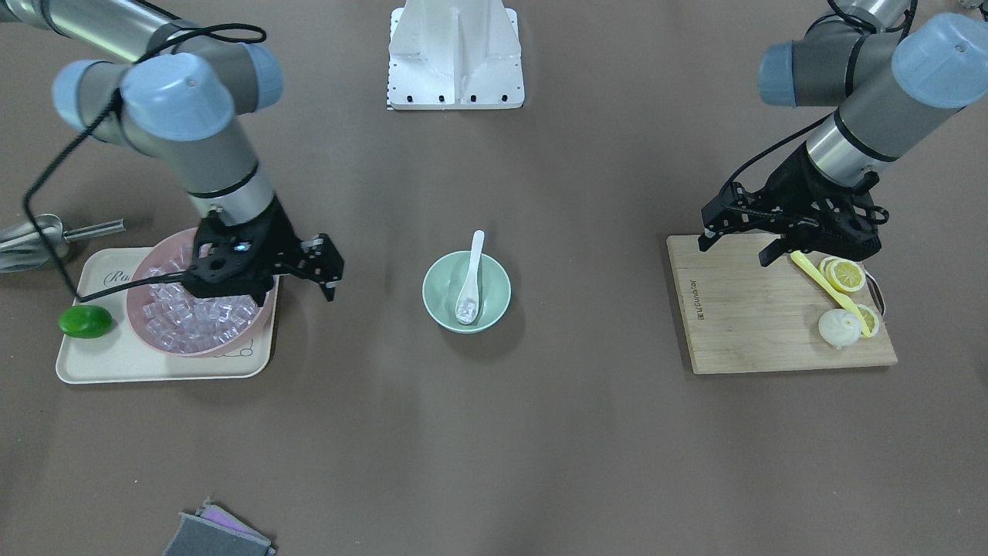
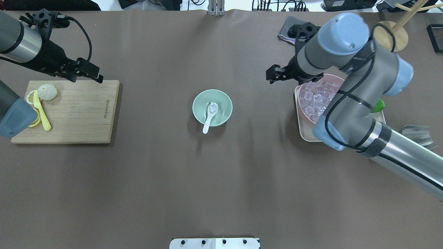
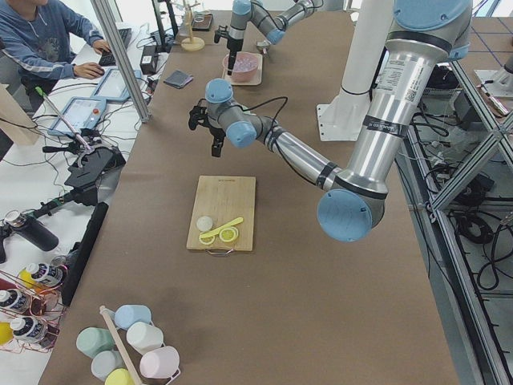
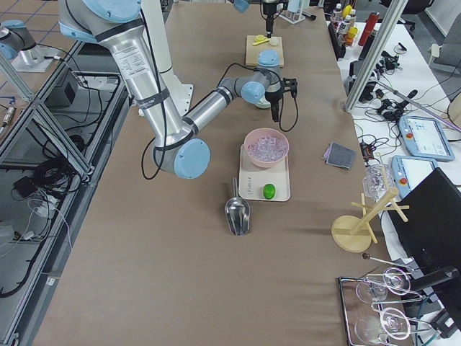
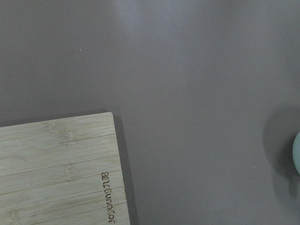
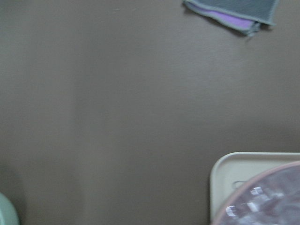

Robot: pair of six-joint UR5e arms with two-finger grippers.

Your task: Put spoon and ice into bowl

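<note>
The mint-green bowl (image 1: 441, 297) (image 2: 223, 103) stands at the table's middle. The white spoon (image 1: 473, 262) (image 2: 206, 125) lies in it, with its handle over the rim. A clear ice cube (image 1: 465, 310) (image 2: 213, 107) rests in the spoon's scoop. My left gripper (image 1: 735, 249) (image 2: 93, 75) is open and empty above the far edge of the wooden cutting board (image 1: 756, 324) (image 2: 79, 114). My right gripper (image 1: 332, 279) (image 2: 271, 74) looks open and empty, beside the pink bowl of ice cubes (image 1: 197, 318) (image 2: 316, 100) on the side toward the green bowl.
The pink bowl stands on a cream tray (image 1: 116, 364) with a lime (image 1: 85, 321). A metal scoop (image 1: 38, 232) (image 2: 417, 133) lies beside the tray. The board holds a yellow knife (image 1: 826, 284), lemon slices (image 1: 843, 273) and a bun (image 1: 839, 327). A grey cloth (image 1: 216, 533) (image 6: 234, 11) lies near the table's edge.
</note>
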